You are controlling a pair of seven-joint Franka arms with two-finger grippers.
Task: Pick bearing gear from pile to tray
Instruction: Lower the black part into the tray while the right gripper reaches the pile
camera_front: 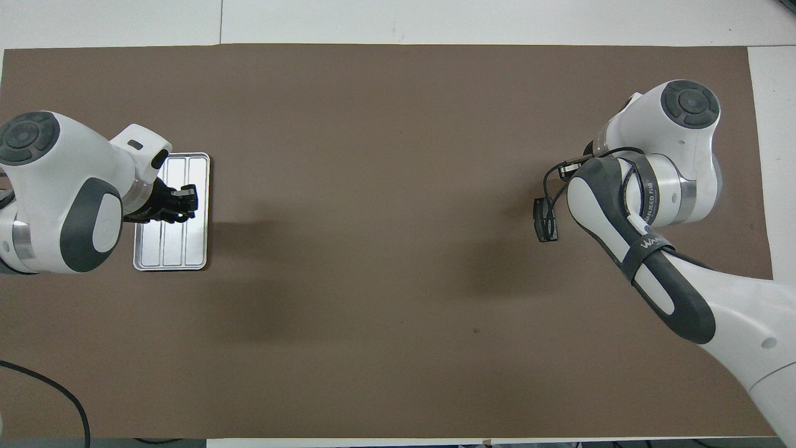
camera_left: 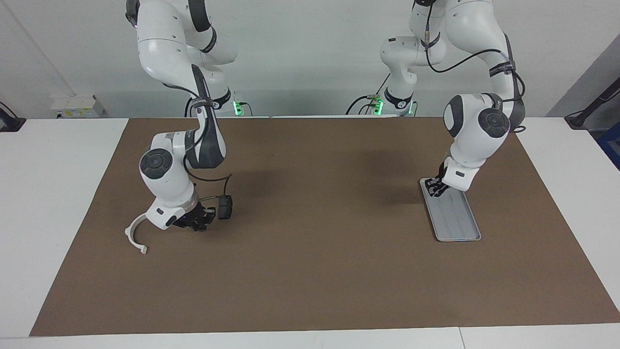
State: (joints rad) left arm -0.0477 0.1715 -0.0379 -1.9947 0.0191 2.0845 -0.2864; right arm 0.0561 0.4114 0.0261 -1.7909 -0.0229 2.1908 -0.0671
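The silver tray (camera_left: 457, 220) (camera_front: 174, 249) lies on the brown mat toward the left arm's end of the table. My left gripper (camera_left: 434, 186) (camera_front: 186, 202) hangs low over the middle of the tray; nothing shows in it. Of the pile, only a white curved bracket (camera_left: 135, 235) shows, at the right arm's end. My right gripper (camera_left: 199, 224) is down at the mat beside that bracket, shut, and its hand covers the parts beneath. In the overhead view the right arm hides this gripper and the pile. The bearing gear is hidden.
A small black box (camera_left: 225, 206) (camera_front: 546, 219) stands on the mat beside the right wrist. The brown mat (camera_left: 310, 271) covers most of the white table (camera_left: 58, 194), and a dark cable (camera_front: 56, 389) lies at the mat's edge nearest the left arm.
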